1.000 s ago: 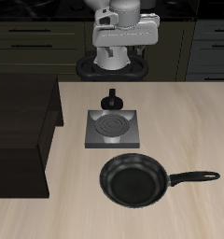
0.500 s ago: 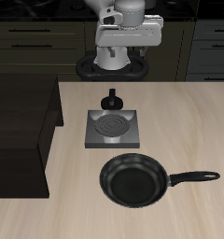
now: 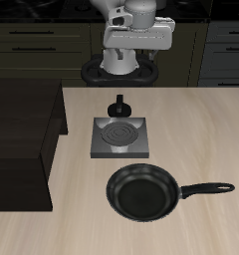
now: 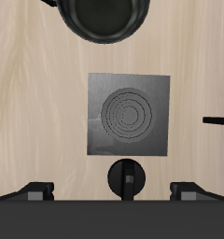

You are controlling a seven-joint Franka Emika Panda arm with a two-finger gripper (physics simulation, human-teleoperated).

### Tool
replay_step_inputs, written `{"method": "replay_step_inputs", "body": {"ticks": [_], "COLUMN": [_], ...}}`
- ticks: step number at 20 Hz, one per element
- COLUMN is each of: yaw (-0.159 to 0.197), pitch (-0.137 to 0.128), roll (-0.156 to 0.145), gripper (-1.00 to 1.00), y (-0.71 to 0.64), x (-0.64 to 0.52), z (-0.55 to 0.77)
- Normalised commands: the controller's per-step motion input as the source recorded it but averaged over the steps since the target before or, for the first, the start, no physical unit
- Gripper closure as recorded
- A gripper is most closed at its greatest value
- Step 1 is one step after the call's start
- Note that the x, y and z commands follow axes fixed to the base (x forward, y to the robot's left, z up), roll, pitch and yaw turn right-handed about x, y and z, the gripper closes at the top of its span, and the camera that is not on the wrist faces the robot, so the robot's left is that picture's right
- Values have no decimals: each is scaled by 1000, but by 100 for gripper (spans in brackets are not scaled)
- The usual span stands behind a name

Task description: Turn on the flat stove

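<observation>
The flat stove (image 3: 119,137) is a grey square plate in the middle of the table, and its spiral coil (image 3: 118,129) is dark. Its black knob (image 3: 119,108) stands at the stove's back edge, toward the robot's base. The arm (image 3: 134,38) is held high over the table's back, well above and behind the stove. In the wrist view the stove (image 4: 129,115) and the knob (image 4: 126,177) lie straight below. My gripper (image 4: 114,191) is open and empty, its fingertips (image 4: 35,190) wide apart on either side of the knob, far above it.
A round black frying pan (image 3: 143,190) with a long handle lies in front of the stove, near the table's front edge; it also shows in the wrist view (image 4: 105,14). A dark, low cabinet block (image 3: 22,134) stands beside the stove at the table's side.
The arm's hand has shifted slightly at the table's back. The stove, the knob and the pan have not moved, and the coil stays dark.
</observation>
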Motion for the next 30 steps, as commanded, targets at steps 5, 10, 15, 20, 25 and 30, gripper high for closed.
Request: {"method": "replay_step_inputs", "body": {"ticks": [5,10,15,20,25,30], "yaw": [-40,9,-18,8,-62,-33], "pitch": [-17,-25,-11,-23,28,25], "roll": [-45,2,41,-28,-7,-4], "gripper": [-100,-100,-100,-100,-100,-100], "y": [-159,-80,-21,-74,-136,-180], "x": [-320,-386,-482,-317,-125,-119], "z": [-24,-51,-204,-252,-266,-290]}}
